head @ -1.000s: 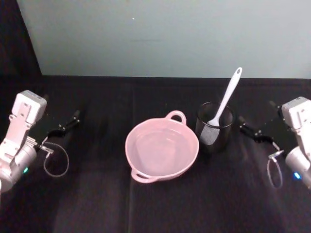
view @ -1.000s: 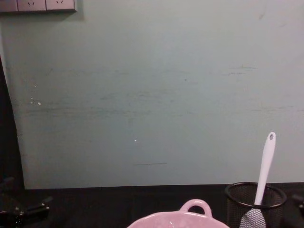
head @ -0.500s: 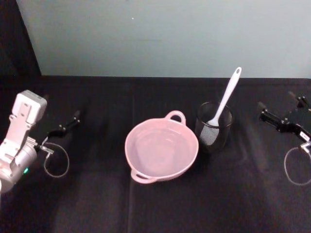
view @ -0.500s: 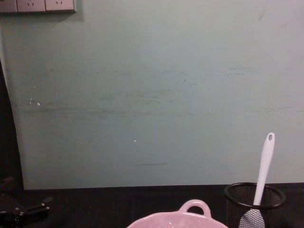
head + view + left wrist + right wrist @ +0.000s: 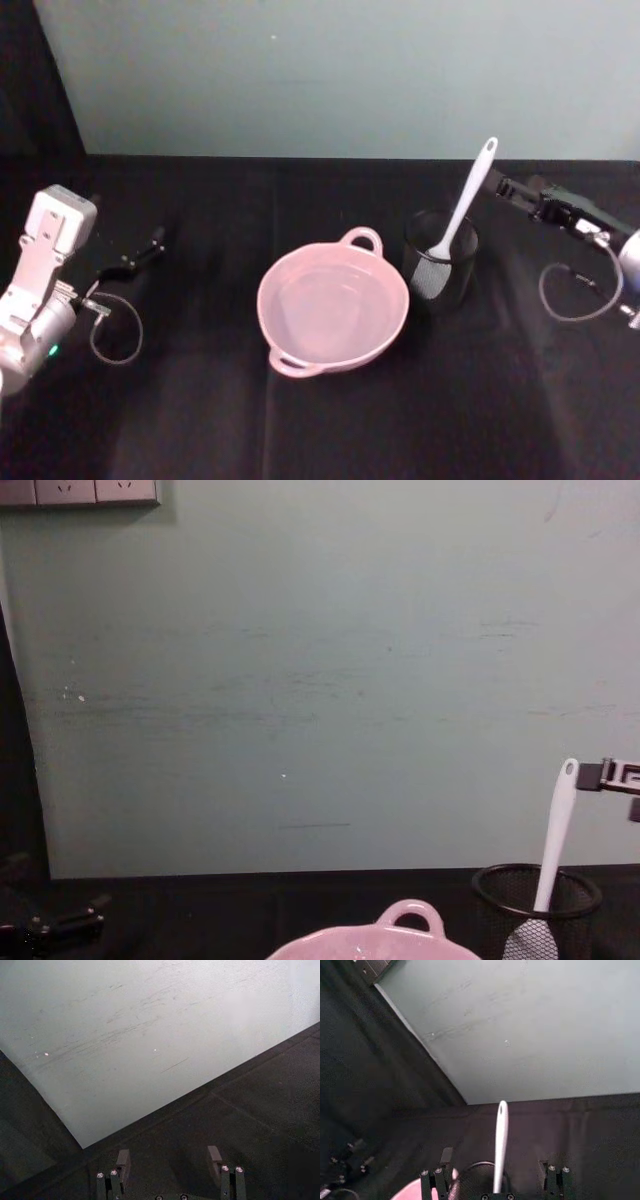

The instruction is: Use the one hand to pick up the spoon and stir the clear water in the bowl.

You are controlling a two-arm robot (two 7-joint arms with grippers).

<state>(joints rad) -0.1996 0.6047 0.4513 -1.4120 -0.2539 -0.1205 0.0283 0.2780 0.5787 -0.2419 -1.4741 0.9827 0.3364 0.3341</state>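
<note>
Where my right arm reaches in above the right side of the worktop point(image 5: 200, 420), item one: my right pincer point(image 5: 510, 188), raised in the air, its tip just beside the handle end of the spoon point(image 5: 462, 208). Fingers wide apart, clamped on nothing. From my right wrist view the handle rises between the two fingers, farther ahead; I cannot tell whether either finger touches it.

Item two: spoon, white, long and slim, hole at the handle end. It stands scoop-down in a black mesh cup point(image 5: 440, 265), its handle leaning up and back toward the wall point(image 5: 350, 70). In the chest view the handle end sits level with my right pincer's tip at the right edge.

Item three: bowl point(image 5: 264, 300), pale pink, glossy, upright at the middle of the worktop. It has a looped handle on its far rim and another on its near rim. The mesh cup stands just beside it on the right.

Item four: my left pincer point(image 5: 140, 258), low at the far left of the worktop, well apart from bowl and spoon. Fingers apart, nothing between them.

Item five: worktop, covered in black cloth.
</note>
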